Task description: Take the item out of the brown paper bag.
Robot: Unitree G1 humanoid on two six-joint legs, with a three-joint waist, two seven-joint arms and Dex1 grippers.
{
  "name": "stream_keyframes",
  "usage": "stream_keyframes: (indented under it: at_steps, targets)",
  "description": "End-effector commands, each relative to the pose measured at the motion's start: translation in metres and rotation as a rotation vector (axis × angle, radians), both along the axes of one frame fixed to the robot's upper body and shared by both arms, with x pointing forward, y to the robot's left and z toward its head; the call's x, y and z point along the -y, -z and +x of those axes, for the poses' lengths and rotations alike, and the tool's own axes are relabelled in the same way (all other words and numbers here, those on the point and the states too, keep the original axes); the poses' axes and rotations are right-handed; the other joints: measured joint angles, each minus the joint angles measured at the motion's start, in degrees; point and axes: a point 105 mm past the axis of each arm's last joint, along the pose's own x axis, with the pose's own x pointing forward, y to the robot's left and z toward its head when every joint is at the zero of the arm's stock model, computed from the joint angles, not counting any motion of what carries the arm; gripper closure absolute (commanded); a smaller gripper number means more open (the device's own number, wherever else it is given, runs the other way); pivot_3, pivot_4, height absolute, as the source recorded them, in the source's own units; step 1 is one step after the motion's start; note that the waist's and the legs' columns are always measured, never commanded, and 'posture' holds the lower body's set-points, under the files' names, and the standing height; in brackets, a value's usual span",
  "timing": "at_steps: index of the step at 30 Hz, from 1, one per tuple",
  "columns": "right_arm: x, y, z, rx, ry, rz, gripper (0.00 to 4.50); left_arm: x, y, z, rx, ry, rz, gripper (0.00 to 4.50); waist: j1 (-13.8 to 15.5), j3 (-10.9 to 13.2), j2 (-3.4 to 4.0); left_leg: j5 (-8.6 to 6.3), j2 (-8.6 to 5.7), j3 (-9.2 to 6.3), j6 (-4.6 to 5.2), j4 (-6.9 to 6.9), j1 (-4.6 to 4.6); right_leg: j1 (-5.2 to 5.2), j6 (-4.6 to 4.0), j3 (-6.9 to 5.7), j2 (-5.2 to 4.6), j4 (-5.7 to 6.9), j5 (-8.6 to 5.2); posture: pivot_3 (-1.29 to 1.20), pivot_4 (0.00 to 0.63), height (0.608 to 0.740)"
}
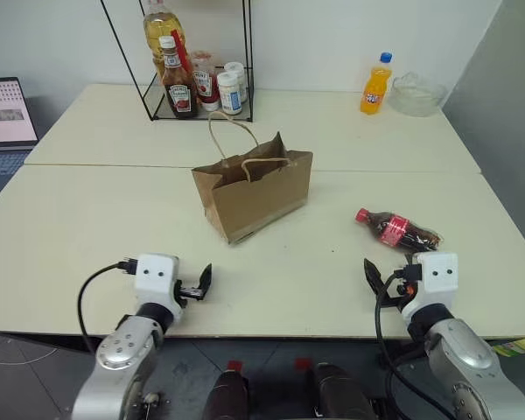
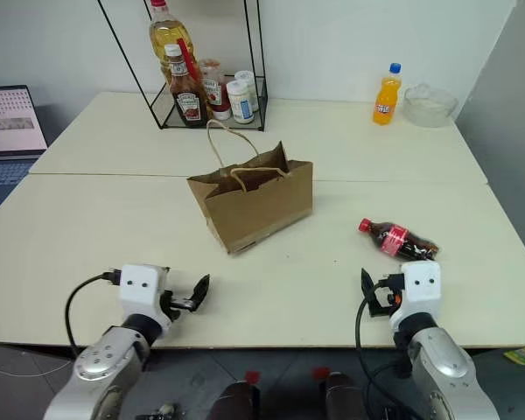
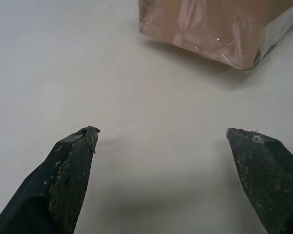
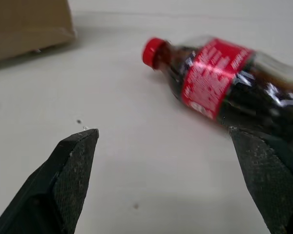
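Note:
The item, a small cola bottle [image 1: 395,230] with a red cap and red label, lies on its side on the table, right of the brown paper bag [image 1: 254,188]. The bag stands upright mid-table with its top open and its loop handles up. My right gripper [image 1: 381,280] hovers open near the table's front edge, just short of the bottle [image 4: 212,78], with nothing between its fingers. At the front left, my left gripper [image 1: 199,285] is open and empty, pointing towards the bag's lower corner [image 3: 210,24].
A black wire rack [image 1: 201,109] at the back left holds an oil bottle, ketchup bottles and jars. An orange soda bottle [image 1: 376,85] and a glass bowl [image 1: 417,94] stand at the back right. A laptop [image 1: 7,118] sits at the far left.

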Motion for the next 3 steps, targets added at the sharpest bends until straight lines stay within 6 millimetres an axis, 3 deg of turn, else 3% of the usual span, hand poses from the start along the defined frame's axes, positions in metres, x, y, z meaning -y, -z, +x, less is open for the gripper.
stream_keyframes:
  at_steps: [1,3]
  targets:
    - [0.0044,-0.0015,-0.0012,0.023,0.036,-0.012,0.00,0.0099,-0.0013,-0.0038,0.023,0.007,0.009,0.03,-0.14,-0.04,0.03,0.00,0.00,0.00,0.00,0.00,0.00,0.00,0.00,0.02,0.00,0.00,0.00,0.00,0.150,0.740]
    - [0.0039,0.0015,-0.0021,0.021,0.039,-0.009,0.00,0.0130,0.0035,-0.0080,0.008,-0.003,-0.005,0.03,-0.15,-0.06,0.03,0.00,0.00,0.01,0.00,0.00,0.01,0.00,-0.01,0.02,0.00,0.00,-0.01,0.00,0.150,0.740]
